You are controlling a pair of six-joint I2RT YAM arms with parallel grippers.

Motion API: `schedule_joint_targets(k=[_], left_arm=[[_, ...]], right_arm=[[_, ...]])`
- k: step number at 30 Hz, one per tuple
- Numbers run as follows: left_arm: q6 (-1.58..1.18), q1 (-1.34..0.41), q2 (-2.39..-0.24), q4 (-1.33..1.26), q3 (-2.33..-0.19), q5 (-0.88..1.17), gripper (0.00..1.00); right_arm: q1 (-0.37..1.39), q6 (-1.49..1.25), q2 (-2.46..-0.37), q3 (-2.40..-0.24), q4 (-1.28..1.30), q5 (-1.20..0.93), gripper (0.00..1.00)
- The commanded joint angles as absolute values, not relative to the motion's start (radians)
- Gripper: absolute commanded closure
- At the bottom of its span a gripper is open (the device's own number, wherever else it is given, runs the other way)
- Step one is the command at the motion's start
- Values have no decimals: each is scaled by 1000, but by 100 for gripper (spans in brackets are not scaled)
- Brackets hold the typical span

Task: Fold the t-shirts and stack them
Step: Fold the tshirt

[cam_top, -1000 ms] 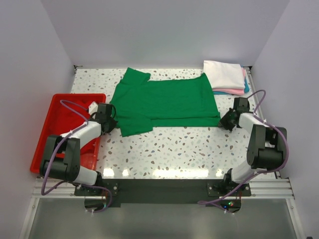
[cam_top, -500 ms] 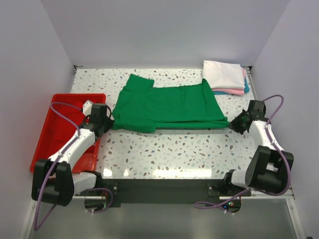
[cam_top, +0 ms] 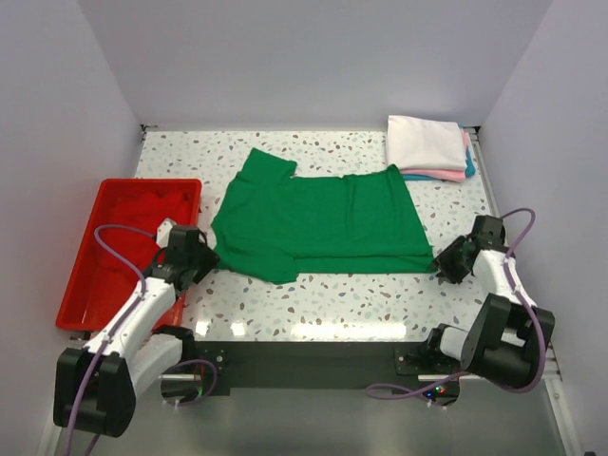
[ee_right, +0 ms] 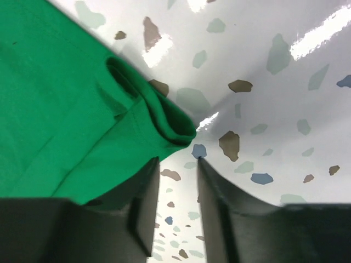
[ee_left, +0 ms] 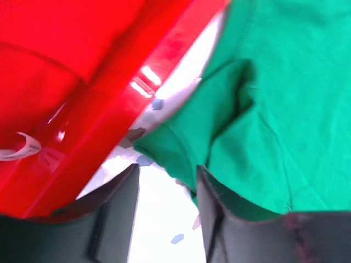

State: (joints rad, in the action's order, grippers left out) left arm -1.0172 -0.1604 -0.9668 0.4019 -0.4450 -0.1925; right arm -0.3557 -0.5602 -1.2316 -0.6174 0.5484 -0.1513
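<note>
Both arms have drawn back toward the near edge since the earlier view, and the green t-shirt, then stretched taut between them, now lies slack and flat on the speckled table, its front hem closer to the bases. Nearest, a bare strip of table runs between that hem and the black base rail, the widest open room in the scene. At the shirt's left front corner the left gripper stands moderately wide with only tabletop between its fingers; the sleeve hem lies just ahead of the tips, released, and the rim of the red tray runs close along its outer side, leaving little room there. At the right front corner the right gripper is parted narrowly, also holding nothing, with the rolled hem corner just beyond its tips and clear table to its right up to the edge. Farthest, in the right rear corner, sits the folded stack, white on top over pink and light blue, with the green shirt's far right corner just beside it
</note>
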Motion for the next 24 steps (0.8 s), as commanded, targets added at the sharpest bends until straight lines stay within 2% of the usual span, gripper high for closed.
schedule_joint_targets(k=[1,6,12,15,18,19,24], left_arm=[[-948,-163,-894,377,-454,-140,47],[-925,-189,-786,422,-420,-133,44],[-974,-271,-741,411,-347,-146,56],[-1017,-371,-796,365,-328,-178,61],[-1066,-491,-865,330,-342,-233,61],[-1078,-547,-882,325,-347,-247,61],[-1124,-637,-978,304,-373,-321,53]], right_arm=[[-362,-506,-1172,-641,555,-170,60],[-356,-486,-1056,-658,572,-178,50],[-273,-485,-951,-695,614,-158,50],[-189,-506,-922,-718,626,-130,51],[-45,-546,-916,-732,609,-91,52],[51,-557,-922,-733,601,-77,52],[244,-621,-963,-724,545,20,52]])
